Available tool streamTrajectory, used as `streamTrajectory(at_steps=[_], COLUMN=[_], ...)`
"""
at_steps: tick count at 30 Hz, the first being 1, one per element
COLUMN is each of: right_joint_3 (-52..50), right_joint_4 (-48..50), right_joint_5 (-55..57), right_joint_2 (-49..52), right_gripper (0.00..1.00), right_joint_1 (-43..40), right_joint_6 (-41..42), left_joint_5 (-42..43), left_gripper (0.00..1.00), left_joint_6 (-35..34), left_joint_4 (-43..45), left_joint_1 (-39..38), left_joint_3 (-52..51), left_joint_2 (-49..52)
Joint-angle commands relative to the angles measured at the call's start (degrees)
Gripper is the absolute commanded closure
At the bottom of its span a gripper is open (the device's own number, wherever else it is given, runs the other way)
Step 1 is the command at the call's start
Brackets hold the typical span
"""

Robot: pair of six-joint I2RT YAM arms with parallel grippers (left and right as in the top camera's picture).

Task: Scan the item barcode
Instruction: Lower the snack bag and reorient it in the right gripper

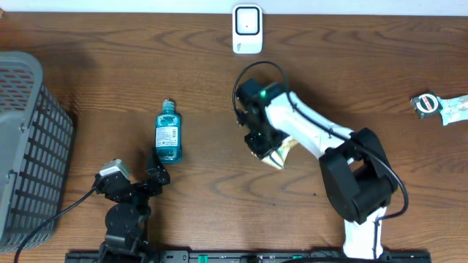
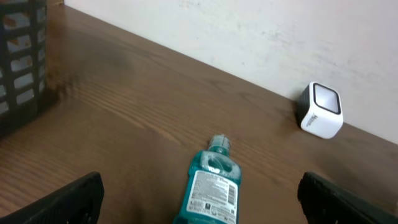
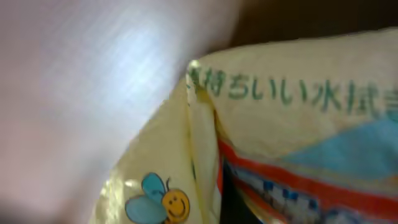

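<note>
My right gripper (image 1: 262,144) is shut on a yellow packet (image 1: 280,153) near the middle of the table. The packet (image 3: 280,124) fills the right wrist view, with Japanese print, a bee drawing and red and blue bands; the fingers themselves are hidden there. The white barcode scanner (image 1: 247,29) stands at the far edge, beyond the packet, and also shows at the right as the scanner (image 2: 320,110) in the left wrist view. My left gripper (image 2: 202,208) is open at the near left. A teal mouthwash bottle (image 2: 210,186) lies just ahead of it, label up, untouched.
A grey mesh basket (image 1: 29,146) takes up the left side. A small wrapped item (image 1: 439,107) lies at the far right. The mouthwash bottle (image 1: 167,133) lies left of centre.
</note>
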Motion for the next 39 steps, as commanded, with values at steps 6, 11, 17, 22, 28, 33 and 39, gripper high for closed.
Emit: streamTrajectory(at_steps=[6,11,17,22,28,33,39], right_joint_3=[13.73,14.47,14.36,14.36,14.36,14.38,14.51], right_joint_4=[-22.60,-27.76,-29.00,-29.00,-28.98,-23.58,-8.85], right_joint_5=[-35.69,-48.65,-57.09,-57.00,-54.77,-46.45,-12.17], right_joint_2=[1.53,1.53,1.51,1.40,1.40,1.01,-3.34], right_gripper=[0.99,0.99,0.99,0.99,0.99,0.99,0.99], right_joint_1=[-5.55,-8.28,-9.60,-9.60,-9.62,-10.80,-11.61], right_joint_6=[-11.02,-14.12,-15.96,-16.13,-16.11,-10.88,23.96], left_joint_5=[-0.33,-0.33,-0.35,-0.33,-0.33,-0.33,-0.33], left_gripper=[0.02,0.02,0.02,0.02,0.02,0.02,0.02], left_joint_6=[-0.35,-0.33,-0.35,-0.33,-0.35,-0.35,-0.33], left_joint_4=[-1.42,-1.42,-1.42,-1.42,-1.42,-1.42,-1.42], left_joint_1=[0.07,0.07,0.07,0.07,0.07,0.07,0.07], left_joint_3=[-1.01,-1.01,-1.01,-1.01,-1.01,-1.01,-1.01], left_joint_2=[-0.15,-0.15,-0.15,-0.15,-0.15,-0.15,-0.15])
